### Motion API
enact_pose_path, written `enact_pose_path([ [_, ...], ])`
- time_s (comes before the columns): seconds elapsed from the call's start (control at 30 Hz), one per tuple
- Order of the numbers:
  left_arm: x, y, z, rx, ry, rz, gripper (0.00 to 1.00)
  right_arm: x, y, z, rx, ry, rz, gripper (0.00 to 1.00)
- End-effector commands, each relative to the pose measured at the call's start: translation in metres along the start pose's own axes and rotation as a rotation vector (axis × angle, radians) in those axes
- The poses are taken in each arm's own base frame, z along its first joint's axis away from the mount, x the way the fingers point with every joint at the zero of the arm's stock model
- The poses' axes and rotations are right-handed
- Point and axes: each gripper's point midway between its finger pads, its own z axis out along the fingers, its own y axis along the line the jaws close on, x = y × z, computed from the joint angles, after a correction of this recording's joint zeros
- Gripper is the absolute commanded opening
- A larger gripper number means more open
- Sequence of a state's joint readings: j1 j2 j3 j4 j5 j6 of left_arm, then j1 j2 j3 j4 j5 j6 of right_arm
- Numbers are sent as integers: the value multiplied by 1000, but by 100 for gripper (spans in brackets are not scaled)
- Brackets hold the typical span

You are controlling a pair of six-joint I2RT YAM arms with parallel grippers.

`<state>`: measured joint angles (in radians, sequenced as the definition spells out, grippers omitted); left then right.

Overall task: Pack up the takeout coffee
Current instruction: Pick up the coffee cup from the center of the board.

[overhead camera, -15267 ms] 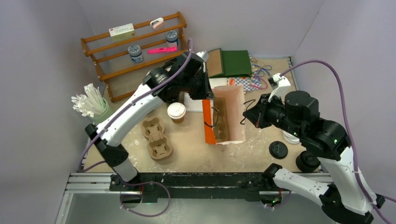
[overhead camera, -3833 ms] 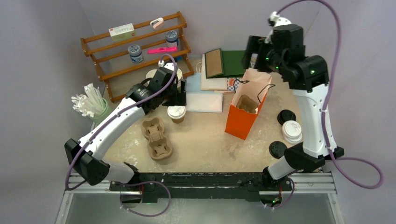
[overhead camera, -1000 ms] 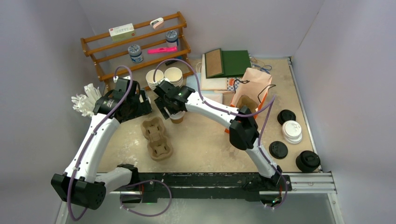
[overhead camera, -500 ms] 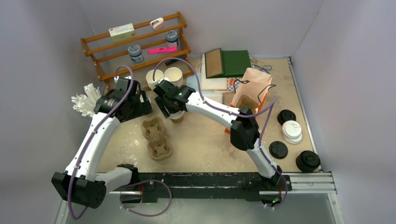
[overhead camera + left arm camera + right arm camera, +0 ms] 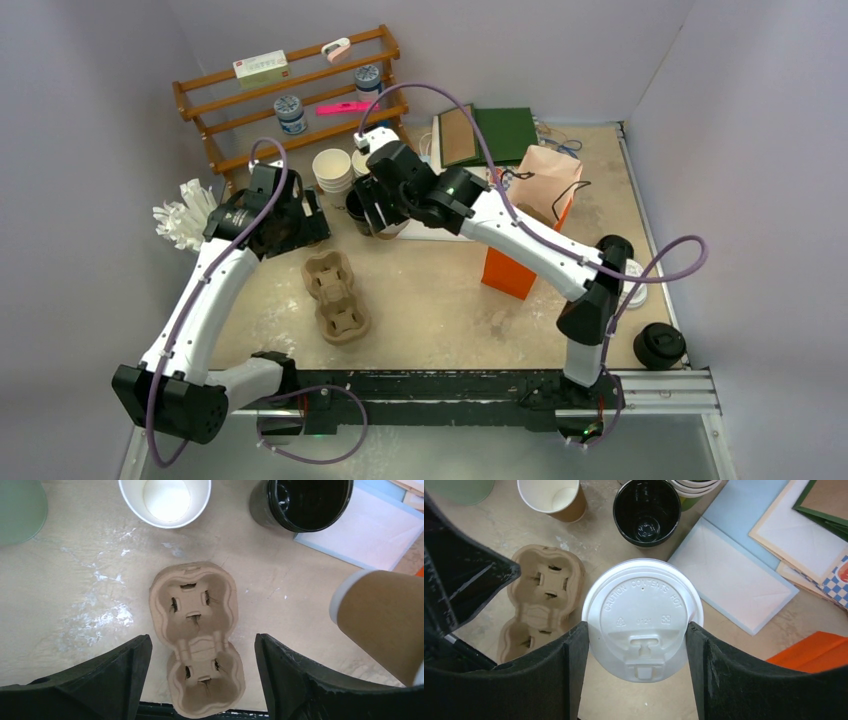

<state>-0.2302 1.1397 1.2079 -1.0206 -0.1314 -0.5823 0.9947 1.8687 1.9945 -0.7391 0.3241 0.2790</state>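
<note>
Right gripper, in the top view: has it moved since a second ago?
Yes. The right gripper, closed on the lidded coffee cup, has shifted back and to the right, away from the cup carrier.

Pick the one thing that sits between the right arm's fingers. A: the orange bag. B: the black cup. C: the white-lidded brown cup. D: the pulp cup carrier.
C: in the right wrist view the white-lidded brown cup sits between the two black fingers, one against each side of its lid, while the black cup and the pulp cup carrier lie apart from them.
</note>
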Motion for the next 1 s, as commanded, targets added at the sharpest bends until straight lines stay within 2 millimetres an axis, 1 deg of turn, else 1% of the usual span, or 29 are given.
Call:
enact_pose_path([
  [0.0, -6, -16, 4, 79, -9, -3, 78, 3, -15, -27, 36, 11, -13, 68],
  [0.1, -6, -29, 7, 143, -3, -11, 76, -8, -26, -53, 53, -31, -1, 68],
  [0.23, -10, -58, 8, 272, -10, -34, 75, -27, -43, -95, 78, -133, 30, 69],
  [0.3, -10, -77, 7, 324, -20, -20, 74, -38, -54, -117, 102, -199, 41, 69],
  [0.37, -10, -102, 2, 372, -41, 20, 74, -47, -67, -139, 134, -262, 59, 69],
  [0.5, -6, -146, -4, 466, -51, 80, 74, -58, -98, -180, 237, -360, 101, 66],
  [0.57, -6, -166, -9, 523, -69, 106, 74, -59, -114, -197, 294, -393, 124, 64],
  [0.6, -9, -178, -13, 561, -91, 117, 74, -58, -123, -206, 331, -406, 137, 63],
  [0.63, -9, -188, -15, 589, -97, 133, 74, -57, -128, -213, 347, -419, 146, 62],
  [0.73, -6, -222, -24, 672, -117, 182, 74, -51, -150, -235, 439, -444, 179, 60],
  [0.97, -1, -311, -48, 873, -174, 296, 74, -37, -196, -281, 653, -496, 224, 56],
])
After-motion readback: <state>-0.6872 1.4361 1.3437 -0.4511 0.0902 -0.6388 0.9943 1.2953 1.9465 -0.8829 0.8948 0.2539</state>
